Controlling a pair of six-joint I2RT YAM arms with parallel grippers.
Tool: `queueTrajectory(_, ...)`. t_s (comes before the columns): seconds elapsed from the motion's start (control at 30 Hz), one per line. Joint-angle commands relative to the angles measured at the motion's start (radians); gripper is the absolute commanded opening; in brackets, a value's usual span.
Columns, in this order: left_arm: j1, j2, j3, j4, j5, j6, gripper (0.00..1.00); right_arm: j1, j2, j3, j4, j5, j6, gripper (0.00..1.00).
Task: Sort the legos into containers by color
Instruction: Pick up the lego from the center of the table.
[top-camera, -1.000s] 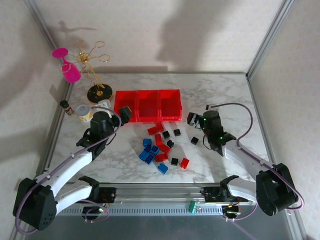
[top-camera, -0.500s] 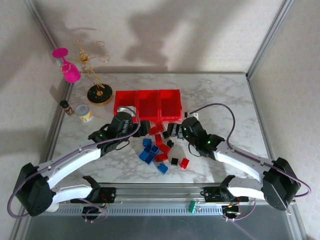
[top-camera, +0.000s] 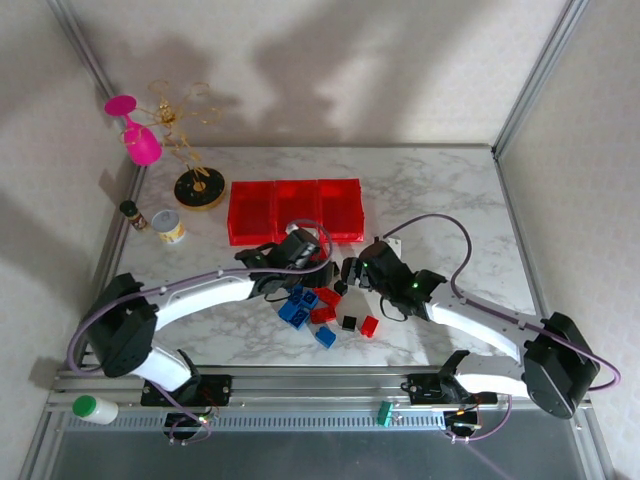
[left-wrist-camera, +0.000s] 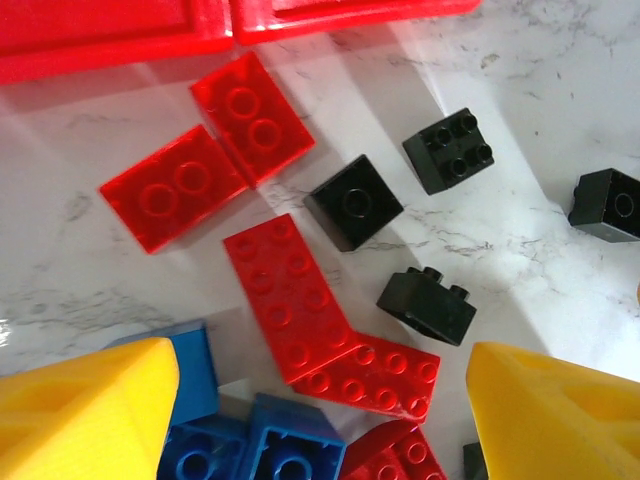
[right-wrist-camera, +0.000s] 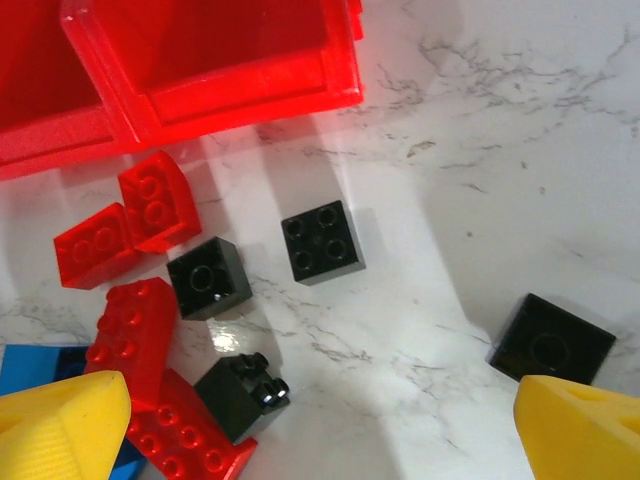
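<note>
Hanging over the legos (left-wrist-camera: 290, 300), L tool (left-wrist-camera: 320, 400) & R tool (right-wrist-camera: 320, 425) both spread wide.

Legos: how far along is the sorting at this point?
Done: nothing that shows; the parts of the containers in view look empty. In hand: nothing held; the left gripper and right gripper hover open over the pile. Left: all the legos, red, blue and black, lie mixed on the table in front of the bins.

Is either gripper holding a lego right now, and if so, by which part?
Nothing is held. The left gripper and the right gripper both stand open above the loose legos.
</note>
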Motion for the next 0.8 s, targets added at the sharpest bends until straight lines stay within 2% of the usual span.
queueTrajectory(0.0,-0.010,0.062,0.047,-0.055,-0.049,-0.032,0.75,0.008,-0.033,0.009,-0.052,0.033,0.028,0.99)
queueTrajectory(0.23,-0.016,0.169,0.080,-0.038,-0.032,-0.036,0.71,-0.005,-0.051,0.000,-0.049,0.013,0.029,0.99)
queueTrajectory(0.53,-0.021,0.252,0.096,-0.031,-0.033,-0.038,0.61,-0.013,-0.072,-0.026,-0.035,0.013,0.027,0.99)
queueTrajectory(0.7,-0.021,0.271,0.116,-0.068,-0.109,-0.035,0.58,-0.015,-0.077,-0.035,-0.025,0.002,0.028,0.99)
queueTrajectory(0.77,-0.021,0.281,0.124,-0.077,-0.105,-0.029,0.57,-0.016,-0.075,-0.036,-0.023,0.000,0.026,0.99)
